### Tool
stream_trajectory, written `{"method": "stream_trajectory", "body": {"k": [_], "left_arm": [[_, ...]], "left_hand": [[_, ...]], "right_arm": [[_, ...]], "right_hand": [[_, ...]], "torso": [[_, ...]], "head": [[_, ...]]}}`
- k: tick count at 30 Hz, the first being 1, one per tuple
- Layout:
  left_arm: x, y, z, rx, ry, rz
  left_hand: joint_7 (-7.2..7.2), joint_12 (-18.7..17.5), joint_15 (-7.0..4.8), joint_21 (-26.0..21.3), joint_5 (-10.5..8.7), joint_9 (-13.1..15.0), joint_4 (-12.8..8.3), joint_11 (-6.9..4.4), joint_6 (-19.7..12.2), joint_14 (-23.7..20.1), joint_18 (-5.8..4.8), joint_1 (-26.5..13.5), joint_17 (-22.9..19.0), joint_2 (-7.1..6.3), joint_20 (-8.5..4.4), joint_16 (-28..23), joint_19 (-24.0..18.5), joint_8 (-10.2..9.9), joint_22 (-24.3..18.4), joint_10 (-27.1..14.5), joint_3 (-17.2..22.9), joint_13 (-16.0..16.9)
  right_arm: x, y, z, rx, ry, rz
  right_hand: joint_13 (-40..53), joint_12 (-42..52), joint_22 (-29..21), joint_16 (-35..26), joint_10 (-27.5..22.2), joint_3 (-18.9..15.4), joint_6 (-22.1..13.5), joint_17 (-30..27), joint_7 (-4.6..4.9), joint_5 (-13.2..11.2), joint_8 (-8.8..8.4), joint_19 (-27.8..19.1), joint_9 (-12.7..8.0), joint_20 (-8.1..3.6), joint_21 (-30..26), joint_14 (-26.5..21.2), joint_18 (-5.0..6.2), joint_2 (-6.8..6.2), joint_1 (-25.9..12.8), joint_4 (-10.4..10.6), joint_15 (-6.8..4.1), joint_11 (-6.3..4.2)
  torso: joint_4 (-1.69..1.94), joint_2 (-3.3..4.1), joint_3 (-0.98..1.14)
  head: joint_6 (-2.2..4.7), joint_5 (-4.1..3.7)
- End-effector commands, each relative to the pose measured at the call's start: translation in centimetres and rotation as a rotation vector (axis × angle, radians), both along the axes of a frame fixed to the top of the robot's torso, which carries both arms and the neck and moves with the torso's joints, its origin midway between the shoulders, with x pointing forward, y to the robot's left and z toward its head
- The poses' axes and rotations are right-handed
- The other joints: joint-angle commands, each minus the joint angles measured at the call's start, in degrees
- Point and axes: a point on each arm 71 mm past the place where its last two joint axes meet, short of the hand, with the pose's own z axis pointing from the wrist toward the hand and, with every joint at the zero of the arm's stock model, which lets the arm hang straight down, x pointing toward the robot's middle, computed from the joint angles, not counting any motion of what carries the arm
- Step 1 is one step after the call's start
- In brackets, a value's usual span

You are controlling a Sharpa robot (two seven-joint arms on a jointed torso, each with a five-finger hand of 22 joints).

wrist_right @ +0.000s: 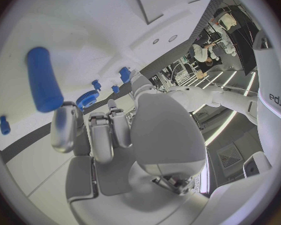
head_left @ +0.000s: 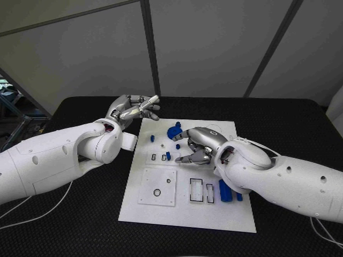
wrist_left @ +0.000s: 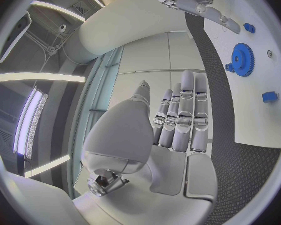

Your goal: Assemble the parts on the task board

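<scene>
The white task board (head_left: 183,211) lies in the middle of the black table. On its far part lie a blue gear (head_left: 174,130) and small blue pieces (head_left: 150,137); blue cylinders (head_left: 225,190) lie near its right edge. My right hand (head_left: 194,145) hovers over the board's middle with its fingers bent down and nothing in them. The right wrist view has a blue cylinder (wrist_right: 43,79) and the gear (wrist_right: 86,98) beyond those fingers (wrist_right: 97,135). My left hand (head_left: 133,110) is raised off the board's far left corner, fingers (wrist_left: 181,115) straight and empty, with the gear (wrist_left: 242,59) off to its side.
A square recessed plate (head_left: 157,186) with a ring and two narrow slots (head_left: 196,190) sit in the board's near half. Bare black table (head_left: 295,118) runs round the board. A grey wall stands behind the table.
</scene>
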Motion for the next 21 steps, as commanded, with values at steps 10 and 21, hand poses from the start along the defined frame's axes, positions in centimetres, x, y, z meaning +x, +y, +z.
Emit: {"method": "stream_trajectory", "body": {"k": [10, 21], "left_arm": [[-1.3, 0.0, -1.7, 0.448, 0.176, -0.216], [-1.7, -2.1, -2.6, 1.022, 0.339, -0.348]], "left_hand": [[-6.13, 20.3, -6.09, 33.1, -0.32, 3.8, 0.9, -6.41, 7.3, 8.8, -4.22, -1.3, 43.6, 0.08, -6.41, 49.6, 17.1, 6.7, 33.6, 10.8, -2.9, 15.9], [-8.74, 67.4, -7.77, 46.7, -1.38, 21.2, 4.8, -8.67, 1.8, 8.0, -6.52, -11.5, 49.5, 4.22, -7.81, 55.4, 20.2, 25.2, 52.3, 12.6, -10.1, 63.6]], "right_arm": [[0.8, -6.4, 6.9, 0.315, -0.004, 0.029], [4.3, -13.3, 9.0, 0.325, -0.043, -0.15]], "right_hand": [[5.2, -3.3, -6.6, -2.9, -2.8, -0.9, 11.5, 9.0, -0.31, 1.9, 4.17, -4.6, 1.6, -0.31, -4.3, 4.3, 2.23, 2.82, 2.2, -0.1, 0.12, -0.21], [4.9, -3.4, -7.1, -3.4, -2.7, -1.5, 12.5, 8.4, -0.57, 3.2, 4.51, -4.6, 1.5, -0.58, -4.8, 4.2, 2.3, 3.49, 1.7, 0.1, -0.15, -0.47]], "torso": [[-0.09, -1.68, 0.67], [-0.21, -3.13, 1.09]], "head": [[-0.39, 0.73], [-1.63, 1.37]]}}
